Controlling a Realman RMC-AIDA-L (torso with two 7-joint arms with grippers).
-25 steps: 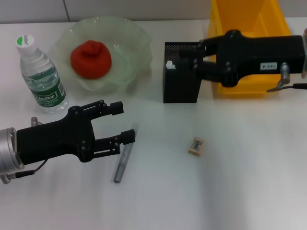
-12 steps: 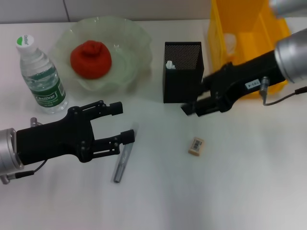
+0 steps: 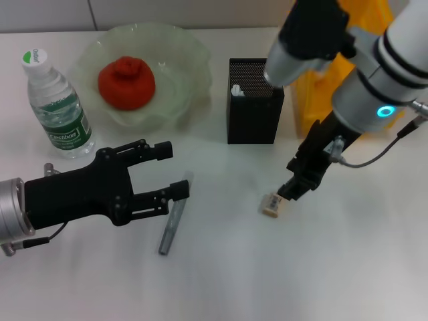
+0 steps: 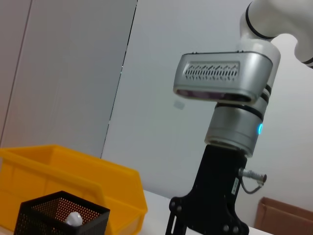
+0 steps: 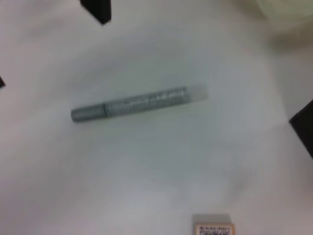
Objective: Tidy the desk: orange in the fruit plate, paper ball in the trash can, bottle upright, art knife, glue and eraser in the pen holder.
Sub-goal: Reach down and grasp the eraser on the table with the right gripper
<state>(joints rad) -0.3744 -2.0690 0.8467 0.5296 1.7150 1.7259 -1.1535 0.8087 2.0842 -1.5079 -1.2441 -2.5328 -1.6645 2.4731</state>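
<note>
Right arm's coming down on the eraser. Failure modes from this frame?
1. The right end effector sits at the edge of the small flat eraser, not centred, so it may nudge it across the desk rather than grip it.
2. The art knife lies right beside the open left end effector; any left arm motion could roll it.
3. The pen holder stands close behind the right arm; lifting the eraser carelessly might tip it.
</note>
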